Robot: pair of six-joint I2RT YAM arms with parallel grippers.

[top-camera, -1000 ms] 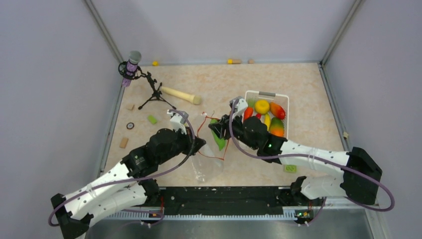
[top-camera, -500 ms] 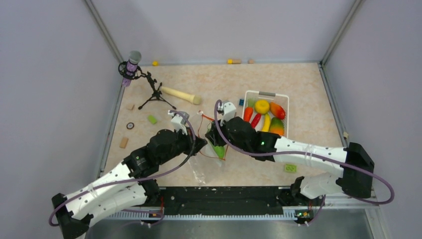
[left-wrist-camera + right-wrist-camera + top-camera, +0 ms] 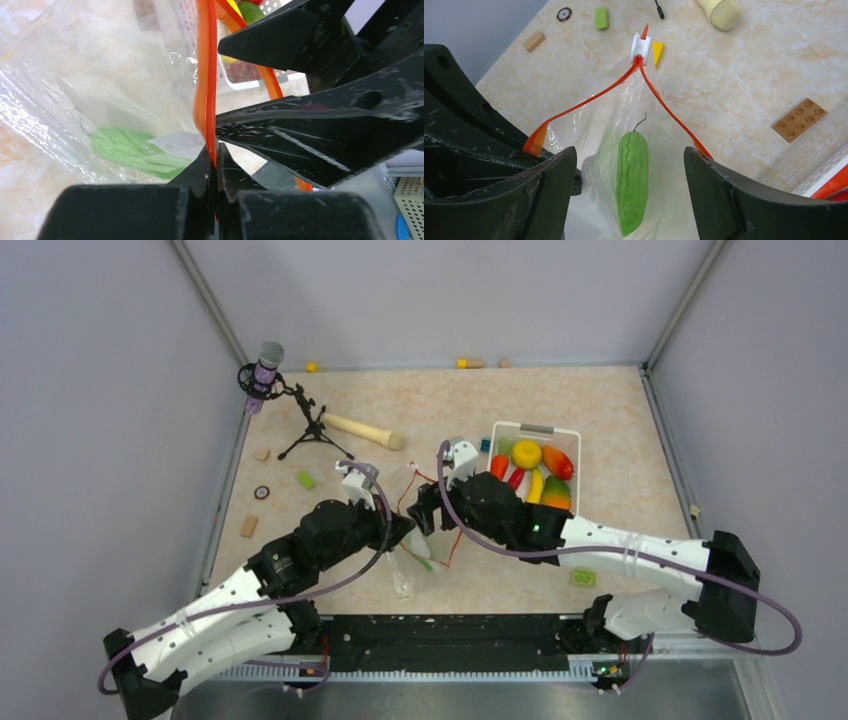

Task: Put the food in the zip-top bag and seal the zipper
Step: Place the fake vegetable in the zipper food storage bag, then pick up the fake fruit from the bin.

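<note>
Beside the white perforated basket [image 3: 572, 435] holding most glossy toy fruits [image 3: 527, 454], pinching the orange-red zipper strip [image 3: 205, 75] of the clear floppy bag [image 3: 100, 90] in the left gripper [image 3: 216, 157], right gripper [image 3: 629, 192] spread over the green cucumber [image 3: 633, 160] inside; sealing pending.

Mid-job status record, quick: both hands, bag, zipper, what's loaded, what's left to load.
left hand: shut on the zipper at the bag's mouth edge
right hand: open above the bag mouth, holding nothing
zip-top bag: mouth spread open
zipper state: unsealed, white slider at the far end
loaded: green cucumber
to load: lemon, banana and other pieces in the white basket
</note>
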